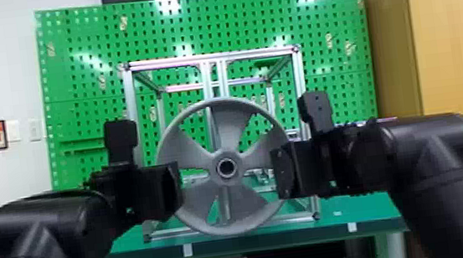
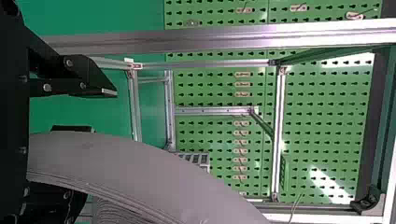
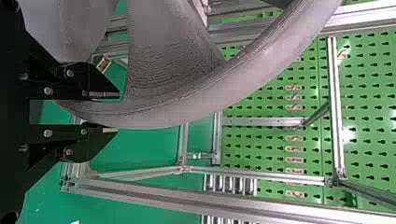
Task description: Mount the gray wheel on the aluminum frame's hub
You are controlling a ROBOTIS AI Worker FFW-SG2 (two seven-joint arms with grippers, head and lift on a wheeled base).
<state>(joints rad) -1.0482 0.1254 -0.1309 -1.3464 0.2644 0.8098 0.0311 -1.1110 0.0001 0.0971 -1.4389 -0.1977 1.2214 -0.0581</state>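
In the head view the gray wheel (image 1: 228, 127) stands upright before the aluminum frame (image 1: 213, 58), its center hole facing me; whether it sits on the hub cannot be told. My left gripper (image 1: 177, 186) is at the wheel's left side, my right gripper (image 1: 280, 173) at its right. In the right wrist view, my right gripper (image 3: 114, 112) is shut on the rim of the wheel (image 3: 201, 105). In the left wrist view, my left gripper (image 2: 105, 112) is partly shut, with the wheel's rim between its fingers; the wheel (image 2: 140, 172) partly covers one finger.
The frame stands on the green table (image 1: 371, 206), with a green pegboard (image 1: 86, 89) behind it. A wooden cabinet (image 1: 450, 28) is at the right. The frame's beam (image 2: 224, 37) runs alongside my left gripper.
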